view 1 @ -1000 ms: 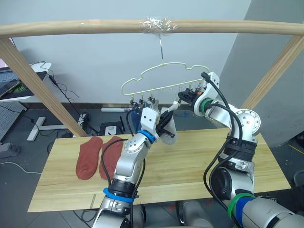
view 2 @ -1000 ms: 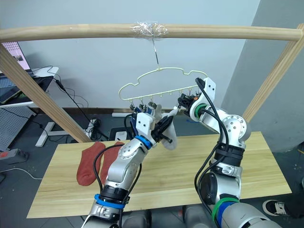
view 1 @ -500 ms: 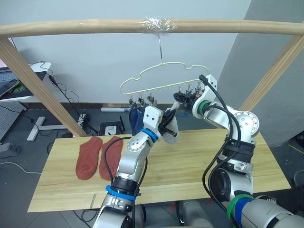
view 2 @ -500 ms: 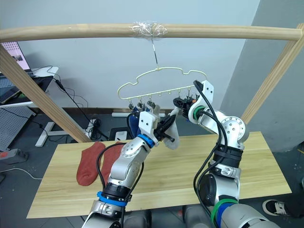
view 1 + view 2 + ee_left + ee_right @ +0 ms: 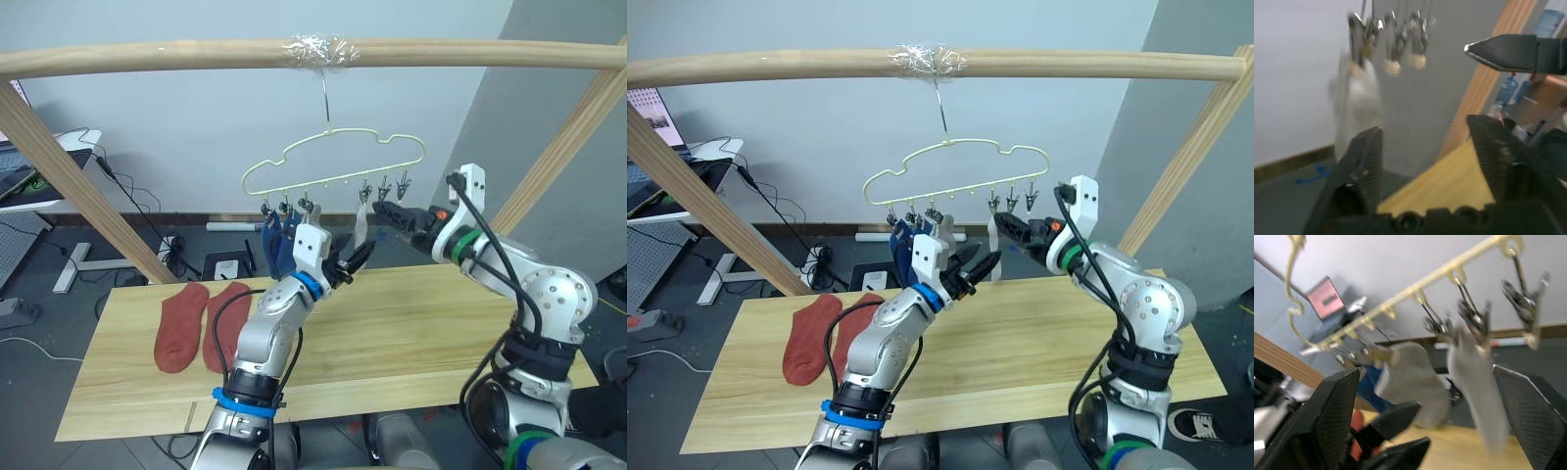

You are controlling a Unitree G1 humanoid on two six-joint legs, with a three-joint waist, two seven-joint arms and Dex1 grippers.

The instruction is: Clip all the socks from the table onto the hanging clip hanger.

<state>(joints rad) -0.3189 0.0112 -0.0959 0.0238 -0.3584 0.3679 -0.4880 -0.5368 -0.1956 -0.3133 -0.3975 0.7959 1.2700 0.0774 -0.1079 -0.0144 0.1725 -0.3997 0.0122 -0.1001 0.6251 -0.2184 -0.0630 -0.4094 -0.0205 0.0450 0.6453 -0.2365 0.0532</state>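
The pale-yellow clip hanger (image 5: 333, 162) hangs by its hook from the wooden bar. Two blue socks (image 5: 277, 240) are clipped at its left end. A light grey sock (image 5: 361, 223) hangs from a clip further right, and the right wrist view has a second grey sock (image 5: 1410, 377) beside that one (image 5: 1474, 377). Two rust-red socks (image 5: 181, 326) (image 5: 227, 323) lie flat on the table (image 5: 411, 333) at the left. My left gripper (image 5: 355, 257) is open just below the hanging grey sock, holding nothing. My right gripper (image 5: 389, 211) is open to the right of it, also holding nothing.
A thick round wooden bar (image 5: 196, 54) spans the top, carried by slanted wooden posts (image 5: 69, 176) (image 5: 549, 162) at both sides. A white desk (image 5: 39, 181) stands far left, with cables on the floor behind the table.
Both grippers have opened. The left one has let go of the grey sock, which now hangs from its clip. The right gripper has drawn back a little to the right, still close to the clips.
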